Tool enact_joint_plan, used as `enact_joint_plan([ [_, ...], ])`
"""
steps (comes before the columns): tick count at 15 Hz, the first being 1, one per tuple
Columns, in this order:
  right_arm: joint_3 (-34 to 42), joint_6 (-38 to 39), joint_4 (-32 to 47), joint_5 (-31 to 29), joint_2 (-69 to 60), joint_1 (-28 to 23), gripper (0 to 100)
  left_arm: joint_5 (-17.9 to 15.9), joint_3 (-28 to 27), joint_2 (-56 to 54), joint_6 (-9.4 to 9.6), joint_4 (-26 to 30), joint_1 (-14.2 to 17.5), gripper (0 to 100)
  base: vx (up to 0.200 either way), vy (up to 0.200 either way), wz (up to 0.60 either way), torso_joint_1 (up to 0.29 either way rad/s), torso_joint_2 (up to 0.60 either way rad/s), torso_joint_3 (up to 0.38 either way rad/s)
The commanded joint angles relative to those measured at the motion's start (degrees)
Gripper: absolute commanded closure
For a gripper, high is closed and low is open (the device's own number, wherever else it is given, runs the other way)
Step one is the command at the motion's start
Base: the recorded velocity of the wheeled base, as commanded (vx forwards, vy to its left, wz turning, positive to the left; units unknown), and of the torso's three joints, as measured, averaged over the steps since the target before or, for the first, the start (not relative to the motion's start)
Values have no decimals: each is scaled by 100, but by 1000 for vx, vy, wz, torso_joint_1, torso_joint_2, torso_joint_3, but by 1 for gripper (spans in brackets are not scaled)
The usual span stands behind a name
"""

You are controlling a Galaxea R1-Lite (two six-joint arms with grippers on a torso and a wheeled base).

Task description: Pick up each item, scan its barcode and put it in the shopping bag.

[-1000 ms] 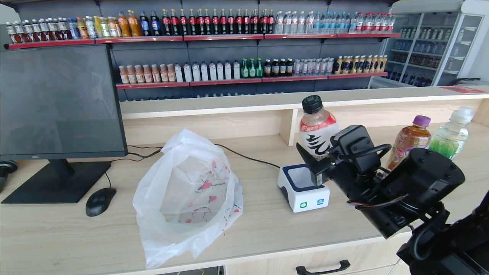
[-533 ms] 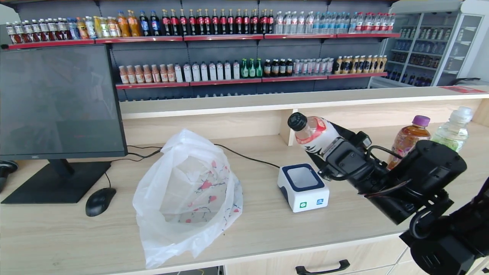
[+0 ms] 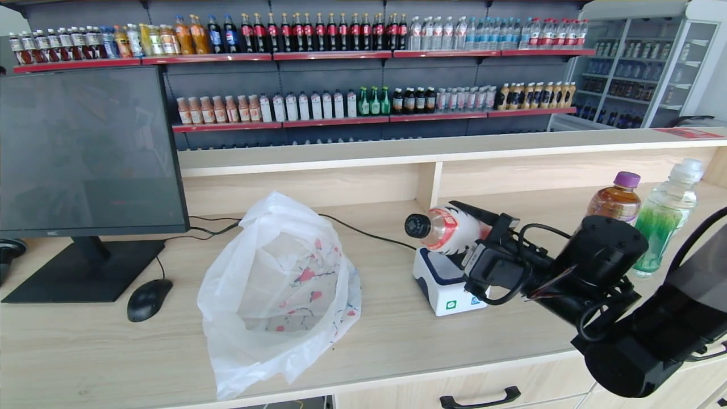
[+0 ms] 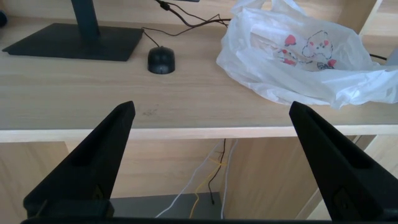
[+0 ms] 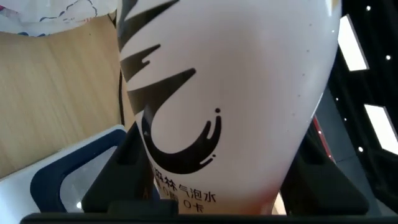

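Observation:
My right gripper (image 3: 474,236) is shut on a white-labelled drink bottle (image 3: 448,229) with a black cap. It holds the bottle lying sideways, cap toward the bag, just above the white and blue barcode scanner (image 3: 446,284). The bottle's white label with black brush marks (image 5: 217,106) shows close up in the right wrist view, with the scanner (image 5: 68,180) under it. The white plastic shopping bag (image 3: 281,287) stands open on the counter to the left of the scanner. My left gripper (image 4: 211,162) is open in front of the counter's front edge, near the bag (image 4: 298,53).
A purple-capped amber bottle (image 3: 616,201) and a clear green bottle (image 3: 664,218) stand at the right of the counter. A monitor (image 3: 85,153) and black mouse (image 3: 149,299) sit at the left. A raised wooden ledge (image 3: 363,150) runs behind, with drink shelves beyond.
The right gripper has tipped the bottle from upright to lying sideways and lowered it over the scanner. The left arm shows no earlier frame.

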Motion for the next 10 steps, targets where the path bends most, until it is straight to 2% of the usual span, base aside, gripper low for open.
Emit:
enact_joint_plan([
  [1, 167, -65, -8, 58, 18, 3, 100, -9, 0, -2, -2, 0, 0, 0, 0, 0, 0, 0, 0, 0],
  [4, 211, -74, -8, 269, 36, 55, 100, -9, 0, -2, -2, 0, 0, 0, 0, 0, 0, 0, 0, 0],
  [10, 220, -153, -8, 269, 115, 91, 100, 0, 0, -2, -2, 0, 0, 0, 0, 0, 0, 0, 0, 0],
])
